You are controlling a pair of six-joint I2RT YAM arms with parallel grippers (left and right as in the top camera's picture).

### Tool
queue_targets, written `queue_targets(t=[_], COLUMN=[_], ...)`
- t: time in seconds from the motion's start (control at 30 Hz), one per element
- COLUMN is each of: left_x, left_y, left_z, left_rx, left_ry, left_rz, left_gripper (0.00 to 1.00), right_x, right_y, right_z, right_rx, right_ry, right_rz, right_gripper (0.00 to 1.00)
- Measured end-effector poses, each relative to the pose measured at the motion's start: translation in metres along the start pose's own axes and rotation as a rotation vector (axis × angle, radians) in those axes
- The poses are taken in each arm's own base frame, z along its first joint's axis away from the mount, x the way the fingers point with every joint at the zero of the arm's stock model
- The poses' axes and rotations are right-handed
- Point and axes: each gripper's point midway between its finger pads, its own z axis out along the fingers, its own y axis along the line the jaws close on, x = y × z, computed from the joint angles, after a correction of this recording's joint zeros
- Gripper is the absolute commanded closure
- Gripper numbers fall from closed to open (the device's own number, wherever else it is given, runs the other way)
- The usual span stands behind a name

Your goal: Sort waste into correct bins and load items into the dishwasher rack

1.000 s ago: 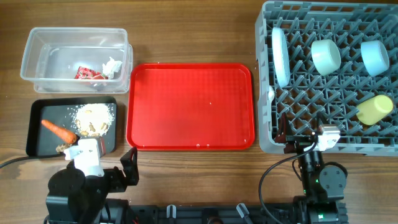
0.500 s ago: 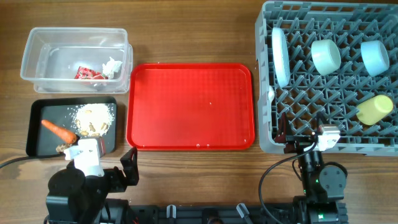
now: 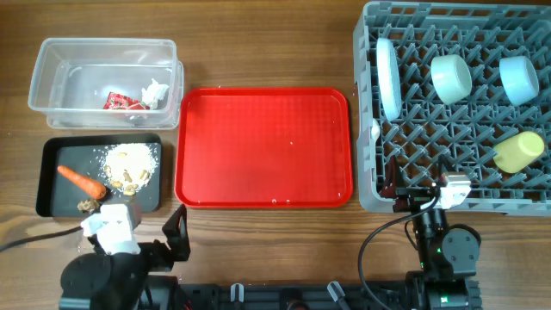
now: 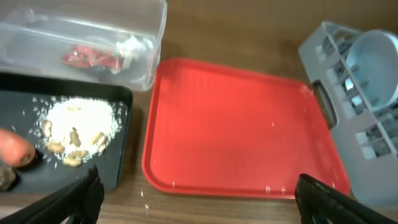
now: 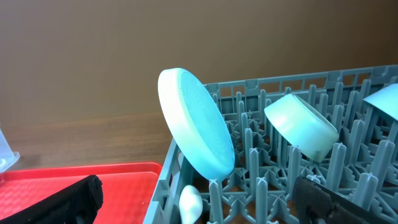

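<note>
Red serving tray (image 3: 264, 146) is sitting mid-table between the bins and the rack, only a few tiny specks showing on it. Clear tub (image 3: 52, 60) is sitting at the far left, holding the red shiny wrapper (image 3: 118, 102) and the crumpled white tissue (image 3: 155, 90), which is lying just beside the wrapper. Black tray (image 3: 52, 185) is sitting right in front of the tub, near the left arm. It is carrying the orange carrot (image 3: 80, 180) toward its left side, the pale rice crumbs (image 3: 131, 159) in a pile with brownish bits mixed in, and small brown scraps (image 3: 86, 205) near its front edge. Grey dishwasher rack (image 3: 448, 10) is standing at the right, its left wall just beside the red tray. Light blue plate (image 3: 387, 77) is standing on edge between pegs near that wall, leaning slightly. Pale green bowl (image 3: 451, 77) and light blue bowl (image 3: 519, 79) are resting tipped on the pegs further right. Yellow cup (image 3: 518, 151) is lying on its side toward the rack's right edge, and the white spoon (image 3: 375, 131) is poking up low beside the plate. Left gripper (image 4: 198, 183) is hovering over the table's near edge with fingers spread wide, holding nothing. Right gripper (image 5: 196, 186) is hanging by the rack's front left corner, fingers also spread wide, gripping nothing.
</note>
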Motion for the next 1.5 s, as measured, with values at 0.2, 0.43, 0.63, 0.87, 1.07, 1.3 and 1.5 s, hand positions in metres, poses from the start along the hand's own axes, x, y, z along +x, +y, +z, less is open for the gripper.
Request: queue_targets(t=[0.2, 0.43, 0.63, 0.87, 1.07, 1.3, 1.5], left_x=[-0.001, -0.011, -0.010, 0.017, 0.017, 0.017, 0.017], left_y=[0.010, 0.017, 0.018, 0.024, 0.024, 0.024, 0.024], left_z=[0.047, 0.091, 0.104, 0.120, 0.120, 0.120, 0.120], left_rx=[0.005, 0.050, 0.072, 0.053, 0.053, 0.053, 0.053], left_ry=[-0.162, -0.435, -0.535, -0.428, -0.428, -0.428, -0.428], left_rz=[0.003, 0.010, 0.043, 0.042, 0.042, 0.042, 0.042], left_gripper=[0.00, 0.00, 0.00, 0.00, 0.00, 0.00, 0.00], right_x=[0.000, 0.000, 0.000, 0.000, 0.000, 0.000, 0.000], right_y=[0.000, 0.000, 0.000, 0.000, 0.000, 0.000, 0.000], right_z=[0.000, 0.000, 0.000, 0.000, 0.000, 0.000, 0.000], right_rx=[0.000, 0.000, 0.000, 0.000, 0.000, 0.000, 0.000], right_ry=[0.002, 0.001, -0.001, -0.001, -0.001, -0.001, -0.001], right_rz=[0.000, 0.000, 0.000, 0.000, 0.000, 0.000, 0.000], right_gripper=[0.00, 0.00, 0.00, 0.00, 0.00, 0.00, 0.00])
